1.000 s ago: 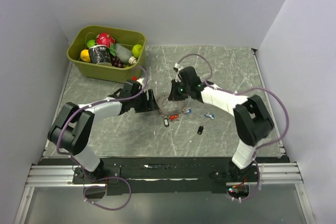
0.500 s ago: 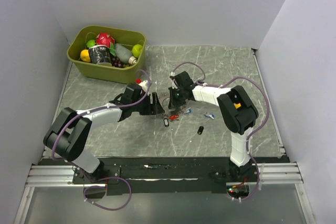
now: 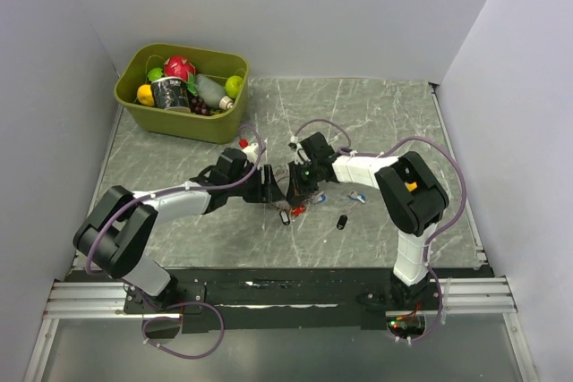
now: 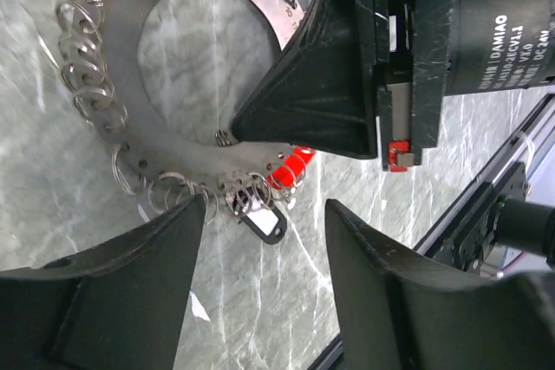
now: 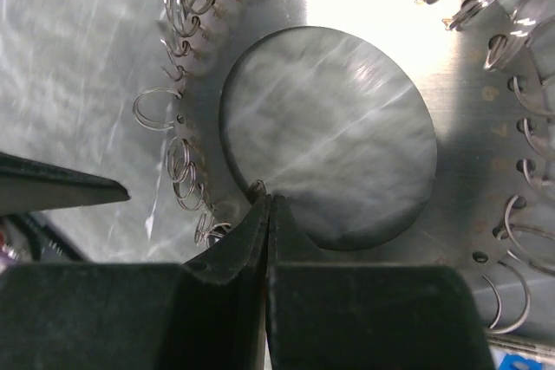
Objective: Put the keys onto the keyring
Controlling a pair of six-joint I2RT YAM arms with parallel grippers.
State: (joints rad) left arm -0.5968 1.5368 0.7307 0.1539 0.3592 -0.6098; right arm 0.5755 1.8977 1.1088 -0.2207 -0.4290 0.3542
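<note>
A grey table with pale marble lines is lying inside a little room of plain white walls; a green bin is sitting at the far left corner, holding fruit and a dark can; a metal rail is running along the near edge, where both arms are standing.

The keyring is a flat metal disc with a big round hole and many small wire rings along its rim; it is lying in the middle of the table, between the two grippers; the grey table is showing through the hole.

The keys are sitting close to that disc; a red key and a whitish key are lying right at its near rim; the whitish one is slanting with its long side pointing away from the rim; a blue key is lying off to the right, long side running across the table; a black key is lying a bit nearer the arms, long side running from near to far; they are too small to tell which end is the blade.

The right gripper is pressing its fingers tight together, its tip touching the inner edge of the hole; I cannot tell if it is pinching anything; the left gripper is holding its fingers wide apart and gripping nothing, with the whitish key lying under the gap.
</note>
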